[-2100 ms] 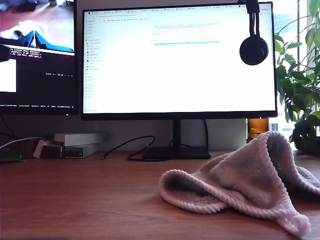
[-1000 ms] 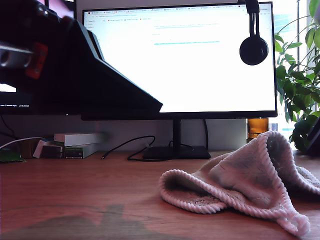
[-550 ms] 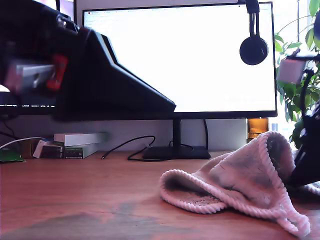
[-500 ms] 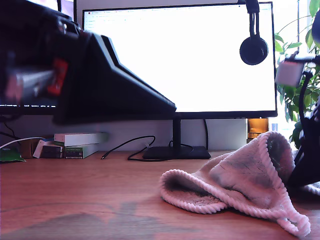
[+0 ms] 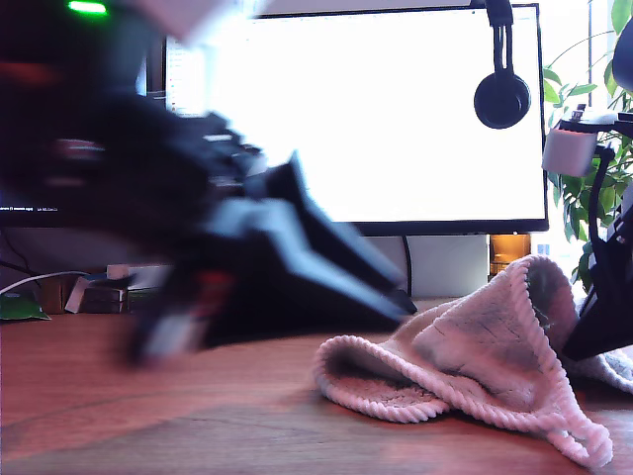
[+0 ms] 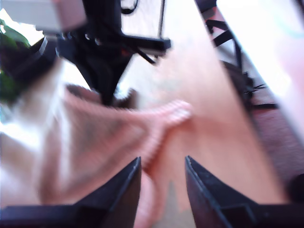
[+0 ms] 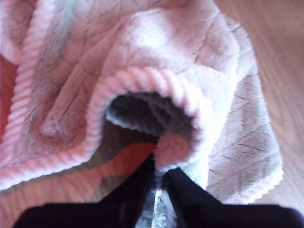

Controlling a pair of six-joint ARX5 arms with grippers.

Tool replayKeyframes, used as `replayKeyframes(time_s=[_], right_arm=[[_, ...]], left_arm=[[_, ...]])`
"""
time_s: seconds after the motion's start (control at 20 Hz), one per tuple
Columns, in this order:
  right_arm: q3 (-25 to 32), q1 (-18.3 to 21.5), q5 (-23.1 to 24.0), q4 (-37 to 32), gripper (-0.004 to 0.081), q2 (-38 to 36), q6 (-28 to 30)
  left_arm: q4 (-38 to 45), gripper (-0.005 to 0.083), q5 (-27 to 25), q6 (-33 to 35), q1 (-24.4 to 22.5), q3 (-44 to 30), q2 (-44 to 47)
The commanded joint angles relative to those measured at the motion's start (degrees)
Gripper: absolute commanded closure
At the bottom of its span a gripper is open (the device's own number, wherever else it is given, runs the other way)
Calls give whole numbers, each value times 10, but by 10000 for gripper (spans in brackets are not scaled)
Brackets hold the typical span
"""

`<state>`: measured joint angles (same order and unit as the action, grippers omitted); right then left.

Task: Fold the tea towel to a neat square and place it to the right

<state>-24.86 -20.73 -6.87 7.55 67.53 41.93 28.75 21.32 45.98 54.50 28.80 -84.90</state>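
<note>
Fluffy pale pink terry tea towel [image 5: 475, 361] with thick corded hem lying crumpled on brown wooden desk [image 5: 148, 396], exterior view's right. My second gripper [image 7: 160, 176] pinching tea towel hem. My first gripper [image 6: 162, 167] hanging spread, unloaded. No legible writing.

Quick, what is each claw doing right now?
My first gripper: open, holding nothing, near the tea towel's corded hem.
My second gripper: shut on the tea towel's hem.

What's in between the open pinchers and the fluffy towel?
Only bare wooden desk separates my first gripper from the tea towel, as the first wrist view shows.
</note>
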Motion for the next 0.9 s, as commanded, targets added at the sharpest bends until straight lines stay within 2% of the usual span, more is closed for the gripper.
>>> replayKeyframes(time_s=[0.0,0.15,0.4,0.7,0.85], right_arm=[[7,-2,0,-5,783,3,1],[7,-2,1,-5,783,3,1],[7,-2,1,-8,783,3,1],[7,-2,1,-12,783,3,1],[7,-2,1,-12,783,3,1]], left_arm=[[5,498,0,23,2,18,-33],[-2,393,-4,63,2,61,-79],[-30,393,-4,127,2,103,-116],[-61,395,18,131,15,136,-140],[-65,396,24,167,28,140,-141]])
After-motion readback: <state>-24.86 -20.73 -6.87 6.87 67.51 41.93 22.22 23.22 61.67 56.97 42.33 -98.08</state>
